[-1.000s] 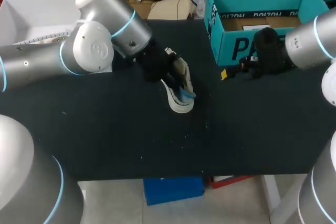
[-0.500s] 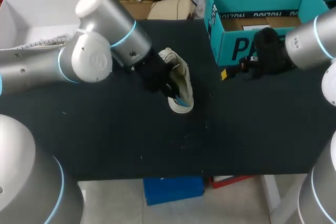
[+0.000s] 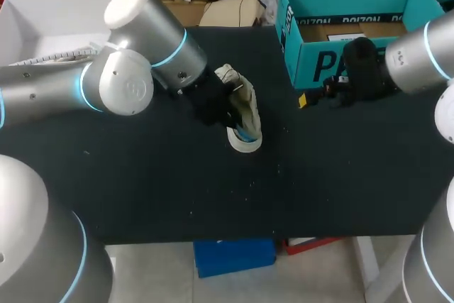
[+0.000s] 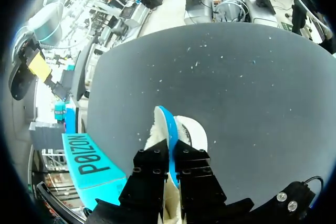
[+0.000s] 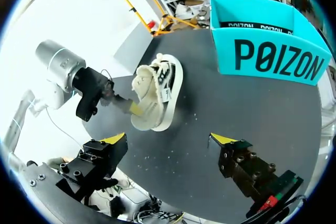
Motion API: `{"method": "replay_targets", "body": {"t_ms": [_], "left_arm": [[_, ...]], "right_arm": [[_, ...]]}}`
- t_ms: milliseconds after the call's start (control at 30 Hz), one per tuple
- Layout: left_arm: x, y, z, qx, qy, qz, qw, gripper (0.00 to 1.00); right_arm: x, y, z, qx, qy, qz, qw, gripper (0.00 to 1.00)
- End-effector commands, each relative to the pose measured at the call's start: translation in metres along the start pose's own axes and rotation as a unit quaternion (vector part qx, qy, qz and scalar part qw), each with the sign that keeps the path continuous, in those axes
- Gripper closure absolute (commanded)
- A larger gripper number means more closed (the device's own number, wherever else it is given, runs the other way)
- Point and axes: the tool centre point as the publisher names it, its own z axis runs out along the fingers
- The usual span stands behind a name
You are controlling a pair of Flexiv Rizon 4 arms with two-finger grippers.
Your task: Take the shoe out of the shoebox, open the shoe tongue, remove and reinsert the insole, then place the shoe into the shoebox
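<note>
A cream shoe [image 3: 243, 113] stands upright in the middle of the black table [image 3: 142, 175]. My left gripper [image 3: 221, 106] is at its opening, shut on the edge of a blue insole [image 4: 169, 132] that stands partly inside the shoe [image 4: 191, 129]. In the right wrist view the shoe [image 5: 157, 95] shows its laces and sole, with the left gripper [image 5: 126, 107] at its heel end. My right gripper [image 5: 169, 140] hangs open and holds nothing, level with the front wall of the teal shoebox [image 3: 355, 30] and right of the shoe. In the head view the right gripper [image 3: 312, 97] is just in front of the box.
The teal shoebox [image 5: 268, 48] stands open at the back right with a brown item inside. A white open box [image 3: 42, 30] sits at the back left edge. Bare black table lies in front of the shoe.
My left gripper has shifted slightly with the insole, and the shoe has turned with it. Less of the blue insole shows outside the shoe. The right arm has not moved.
</note>
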Motion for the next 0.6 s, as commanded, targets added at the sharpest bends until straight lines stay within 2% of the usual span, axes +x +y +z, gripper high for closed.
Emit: {"method": "replay_targets", "body": {"t_ms": [33,333,600], "left_arm": [[0.002,0.006,0.001,-0.014,0.002,-0.001,1.0,1.0],[0.008,0.019,-0.003,-0.053,0.012,-0.007,0.999,1.0],[0.002,0.027,-0.001,-0.073,0.006,-0.006,0.997,1.0]], "right_arm": [[0.001,0.001,0.001,0.001,-0.001,0.0,1.0,0.0],[0.001,0.001,0.001,0.001,-0.001,0.0,1.0,0.0],[0.001,0.001,0.001,0.001,-0.001,0.0,1.0,0.0]]}}
